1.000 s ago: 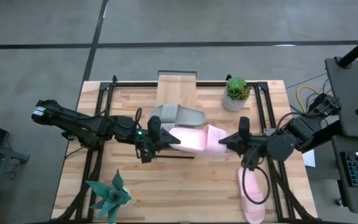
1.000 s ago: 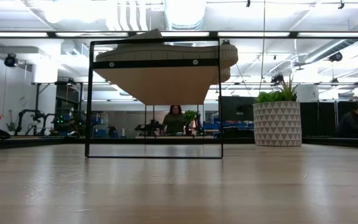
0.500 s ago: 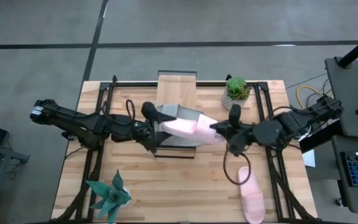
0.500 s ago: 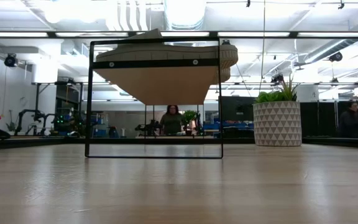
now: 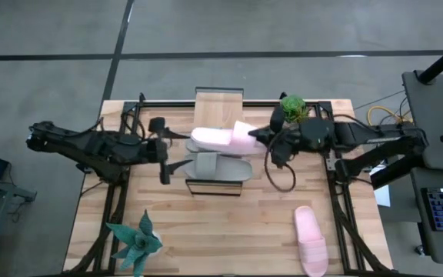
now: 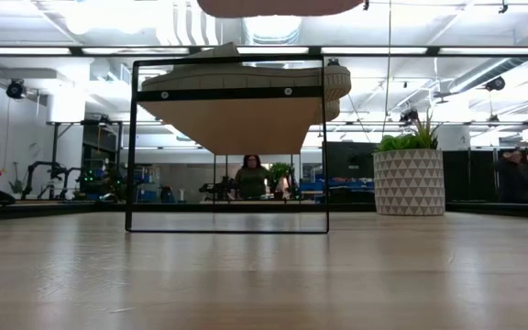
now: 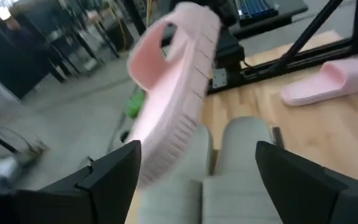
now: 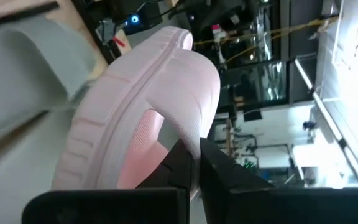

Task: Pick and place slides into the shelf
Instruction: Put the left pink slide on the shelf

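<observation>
Step now: putting a pink slide (image 5: pixel 223 138) on the shelf (image 5: pixel 218 102). The right tool (image 5: pixel 261 136) has its fingers pinched shut on one end of the slide & holds it up in the air over the shelf's wood top, on its side, strap showing. In the right wrist view the dark fingers meet tight on the pink foam. In the low view the pink sole (image 6: pixel 280 6) pokes in at the very top, above the shelf frame, not touching it.

A grey slide (image 5: pixel 218 165) lies on the shelf, under & just in front of the pink one. The other pink slide (image 5: pixel 311 240) lies flat on the table (image 5: pixel 206 231), well apart, near the front right corner.

The left tool (image 5: pixel 162 146) hangs just left of the shelf w/ fingers spread wide, holding nothing.

Next move, I think: bring the pink slide down flat next to the grey one, then let go. Needs care: it is tipped, so it could flop or bump the grey one.

Vs 1 s ago: the pink slide was already up in the air w/ both tools at it; now it's further back over the shelf. The left tool has pulled back to the left. The right arm has swung in toward the plant (image 5: pixel 291 109).
</observation>
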Tool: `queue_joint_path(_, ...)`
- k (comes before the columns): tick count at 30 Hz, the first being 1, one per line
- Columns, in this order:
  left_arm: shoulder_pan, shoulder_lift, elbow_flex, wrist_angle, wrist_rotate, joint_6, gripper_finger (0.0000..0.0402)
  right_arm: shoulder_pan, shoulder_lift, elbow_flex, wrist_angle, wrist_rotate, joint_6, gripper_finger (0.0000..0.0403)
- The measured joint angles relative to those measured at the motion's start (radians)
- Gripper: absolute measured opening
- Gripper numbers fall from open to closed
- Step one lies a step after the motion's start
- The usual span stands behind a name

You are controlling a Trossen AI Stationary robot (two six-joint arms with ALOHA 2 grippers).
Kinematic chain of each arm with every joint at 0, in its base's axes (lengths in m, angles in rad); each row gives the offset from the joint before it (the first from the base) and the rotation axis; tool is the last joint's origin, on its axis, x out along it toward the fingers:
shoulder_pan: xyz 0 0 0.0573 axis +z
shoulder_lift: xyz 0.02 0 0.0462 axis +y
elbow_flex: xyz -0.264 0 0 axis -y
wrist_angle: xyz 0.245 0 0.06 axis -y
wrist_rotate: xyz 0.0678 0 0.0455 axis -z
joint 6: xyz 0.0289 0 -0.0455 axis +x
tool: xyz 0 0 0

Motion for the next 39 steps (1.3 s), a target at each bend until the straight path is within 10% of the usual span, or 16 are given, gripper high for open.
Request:
queue_joint_path(10,0.0,-0.14,-0.071,-0.005,-0.006,-0.021,0.0299,-0.299,0.042,-0.046,0.141,-0.31,-0.104,0.0009)
queue_joint_path(39,0.0,-0.326,-0.282,0.083,-0.105,-0.026,0.03,-0.567,0.327,-0.064,0.2,-0.387,-0.37,0.0008)
